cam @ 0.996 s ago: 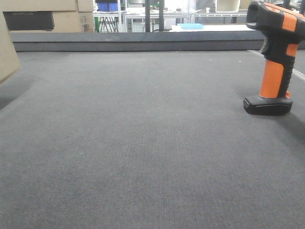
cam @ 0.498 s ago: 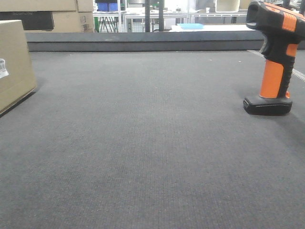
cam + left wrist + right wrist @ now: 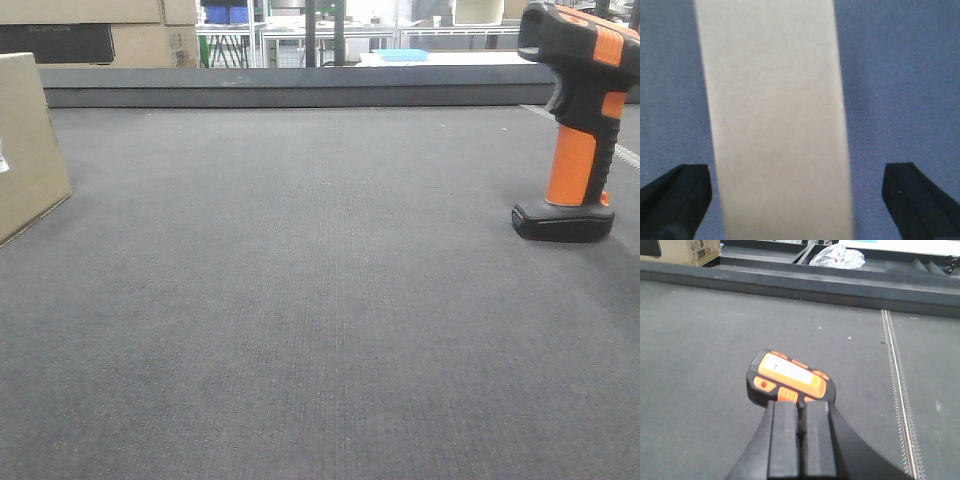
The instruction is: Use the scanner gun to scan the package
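Plain tan-brown package [image 3: 28, 140], dark grey finely woven mat [image 3: 300, 320], scanner gun [image 3: 572, 120] with orange handle, black base, black head striped orange, black left gripper fingers [image 3: 675, 200]

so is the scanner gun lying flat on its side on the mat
No, the scanner gun stands upright on its flat black base on the mat.

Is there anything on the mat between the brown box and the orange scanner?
Nothing visible. In the front view only bare gray mat lies between the package at the left edge and the scanner gun standing at the right.
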Controlling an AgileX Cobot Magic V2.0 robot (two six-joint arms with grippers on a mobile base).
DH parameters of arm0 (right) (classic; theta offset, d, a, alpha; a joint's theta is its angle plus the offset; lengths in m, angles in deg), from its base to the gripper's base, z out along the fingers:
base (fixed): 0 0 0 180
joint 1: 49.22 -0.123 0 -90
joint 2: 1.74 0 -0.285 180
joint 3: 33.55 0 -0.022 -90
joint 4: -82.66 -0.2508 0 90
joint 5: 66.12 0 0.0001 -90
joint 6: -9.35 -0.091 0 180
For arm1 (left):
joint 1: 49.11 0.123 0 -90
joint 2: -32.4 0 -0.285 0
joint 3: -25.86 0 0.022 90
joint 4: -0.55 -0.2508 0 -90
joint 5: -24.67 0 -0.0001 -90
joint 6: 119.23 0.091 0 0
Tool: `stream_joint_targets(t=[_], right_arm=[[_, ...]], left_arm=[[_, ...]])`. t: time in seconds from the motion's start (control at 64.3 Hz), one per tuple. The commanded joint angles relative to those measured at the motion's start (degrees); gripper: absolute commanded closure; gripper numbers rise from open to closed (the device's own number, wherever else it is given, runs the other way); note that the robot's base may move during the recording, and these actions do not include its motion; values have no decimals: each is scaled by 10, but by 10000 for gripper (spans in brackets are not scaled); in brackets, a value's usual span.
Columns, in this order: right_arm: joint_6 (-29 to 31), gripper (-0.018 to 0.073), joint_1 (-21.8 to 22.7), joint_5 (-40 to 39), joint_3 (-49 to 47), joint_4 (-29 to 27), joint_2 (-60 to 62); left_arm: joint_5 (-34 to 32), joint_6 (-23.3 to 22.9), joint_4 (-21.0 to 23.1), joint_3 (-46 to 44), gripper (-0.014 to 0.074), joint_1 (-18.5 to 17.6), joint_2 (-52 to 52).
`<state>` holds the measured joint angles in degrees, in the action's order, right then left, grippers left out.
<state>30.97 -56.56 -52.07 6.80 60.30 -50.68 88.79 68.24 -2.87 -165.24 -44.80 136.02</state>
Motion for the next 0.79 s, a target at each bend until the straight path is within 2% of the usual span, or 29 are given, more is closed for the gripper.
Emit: stream_joint_targets(t=[0.0, 0.156, 0.28, 0.498, 0.622, 0.778], right_arm=[[-1, 713, 13, 11, -4, 6, 4], [-5, 713, 50, 32, -4, 6, 4], [-5, 713, 57, 41, -3, 13, 4], [-5, 713, 57, 48, 27, 14, 31], [-5, 713, 57, 33, 63, 14, 66], [-5, 713, 56, 9, 109, 14, 120]], left_arm=[[10, -6, 2, -3, 7, -2, -36], [25, -6, 3, 0, 53, -2, -92], [3, -6, 3, 36, 162, -2, -151], [-128, -7, 4, 197, 529, -2, -303], [-206, -7, 4, 292, 693, -2, -394], [-312, -7, 4, 415, 707, -2, -503]])
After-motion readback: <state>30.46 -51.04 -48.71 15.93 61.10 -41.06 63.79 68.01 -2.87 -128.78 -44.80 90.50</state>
